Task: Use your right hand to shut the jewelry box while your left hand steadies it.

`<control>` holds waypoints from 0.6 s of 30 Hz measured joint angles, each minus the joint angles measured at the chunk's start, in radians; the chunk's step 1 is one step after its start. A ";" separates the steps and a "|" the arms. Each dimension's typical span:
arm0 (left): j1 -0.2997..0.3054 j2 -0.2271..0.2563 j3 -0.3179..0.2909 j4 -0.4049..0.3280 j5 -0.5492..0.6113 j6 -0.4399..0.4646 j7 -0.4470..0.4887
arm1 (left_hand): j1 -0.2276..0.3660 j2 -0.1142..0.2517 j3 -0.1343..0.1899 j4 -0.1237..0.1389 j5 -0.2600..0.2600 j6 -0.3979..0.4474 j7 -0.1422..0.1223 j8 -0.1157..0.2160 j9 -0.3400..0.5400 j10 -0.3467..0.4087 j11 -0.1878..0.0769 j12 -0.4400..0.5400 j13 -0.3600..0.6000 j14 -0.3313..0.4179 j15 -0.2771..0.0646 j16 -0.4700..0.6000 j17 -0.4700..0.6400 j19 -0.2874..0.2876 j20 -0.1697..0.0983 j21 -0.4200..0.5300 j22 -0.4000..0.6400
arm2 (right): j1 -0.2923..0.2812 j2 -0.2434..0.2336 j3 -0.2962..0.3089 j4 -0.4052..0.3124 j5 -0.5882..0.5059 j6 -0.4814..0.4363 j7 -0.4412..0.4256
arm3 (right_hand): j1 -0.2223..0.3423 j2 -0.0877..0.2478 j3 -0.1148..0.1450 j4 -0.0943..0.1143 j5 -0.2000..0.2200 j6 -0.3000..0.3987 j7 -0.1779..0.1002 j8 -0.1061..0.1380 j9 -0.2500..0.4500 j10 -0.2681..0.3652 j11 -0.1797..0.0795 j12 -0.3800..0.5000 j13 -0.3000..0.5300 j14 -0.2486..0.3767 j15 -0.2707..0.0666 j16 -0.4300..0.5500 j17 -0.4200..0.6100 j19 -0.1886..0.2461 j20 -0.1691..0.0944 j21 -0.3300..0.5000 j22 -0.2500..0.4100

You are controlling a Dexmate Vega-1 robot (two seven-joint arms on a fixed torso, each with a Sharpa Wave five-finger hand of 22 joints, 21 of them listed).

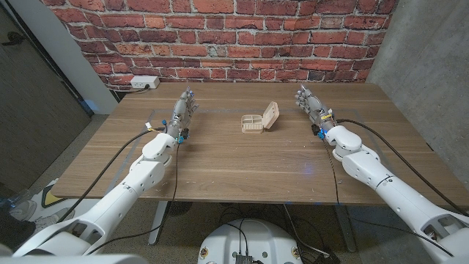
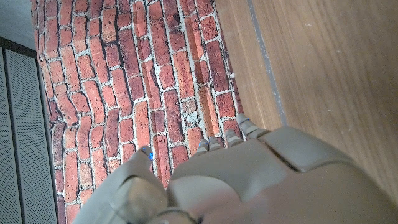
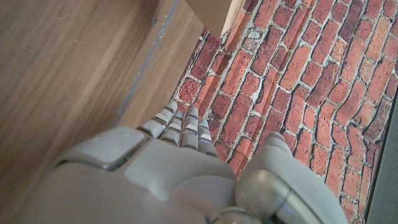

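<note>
A small tan jewelry box (image 1: 260,121) stands open near the middle of the wooden table (image 1: 242,158), its lid tilted up on the right side and its compartments showing. My left hand (image 1: 183,111) stands well to the left of the box, fingers straight and apart, holding nothing. My right hand (image 1: 311,104) stands to the right of the box, a short gap away, fingers straight and empty. The fingers of the left hand (image 2: 249,180) point toward the brick wall in the left wrist view. The right hand (image 3: 174,168) shows the same way in the right wrist view.
A red brick wall (image 1: 220,37) runs behind the table's far edge, with a white power strip (image 1: 144,82) at its foot on the left. A grey concrete wall (image 1: 425,51) stands to the right. Cables trail along both arms.
</note>
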 measured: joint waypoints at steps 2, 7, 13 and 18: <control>0.002 0.001 0.000 -0.003 0.000 0.000 0.000 | 0.000 0.000 0.000 0.000 0.000 0.000 0.000 0.000 0.000 0.000 0.000 0.000 0.000 0.000 0.000 0.000 0.000 0.000 0.000 0.000 0.000 | -0.002 -0.013 -0.005 -0.023 -0.016 -0.023 -0.013 | 0.002 -0.002 0.000 0.000 0.000 0.000 0.000 0.000 0.000 0.000 0.000 0.000 0.000 -0.005 0.005 0.000 0.000 -0.002 0.002 0.000 0.000; 0.009 0.004 -0.001 -0.010 0.000 0.000 0.001 | 0.000 0.000 0.000 0.000 0.000 0.000 0.000 0.000 0.000 0.000 0.000 0.000 0.000 0.000 0.000 0.000 0.000 0.000 0.000 0.000 0.000 | -0.006 -0.045 -0.019 -0.083 -0.053 -0.088 -0.042 | 0.011 -0.011 -0.001 -0.010 0.000 -0.006 -0.002 0.000 0.004 -0.022 0.000 0.000 0.000 -0.016 0.016 0.000 0.000 0.005 0.035 0.000 0.000; 0.015 0.008 -0.003 -0.017 -0.002 0.000 0.002 | 0.000 0.000 0.000 0.000 0.000 0.000 0.000 0.000 0.000 0.000 0.000 0.000 0.000 0.000 0.000 0.000 0.000 0.000 0.000 0.000 0.000 | -0.012 -0.073 -0.034 -0.148 -0.093 -0.165 -0.079 | 0.030 -0.023 0.003 -0.031 0.000 -0.020 -0.002 0.000 0.005 -0.016 0.006 0.000 0.000 0.018 0.027 0.008 0.000 0.047 0.071 0.011 -0.003; 0.021 0.012 -0.005 -0.024 -0.003 0.000 0.000 | 0.000 0.000 0.000 0.000 0.000 0.000 0.000 0.000 0.000 0.000 0.000 0.000 0.000 0.000 0.000 0.000 0.000 0.000 0.000 0.000 0.000 | -0.017 -0.089 -0.045 -0.206 -0.134 -0.258 -0.127 | 0.049 -0.030 0.008 -0.046 0.000 -0.012 0.009 0.004 0.005 -0.013 0.009 0.000 0.005 0.042 0.035 0.012 0.000 0.078 0.068 0.019 -0.003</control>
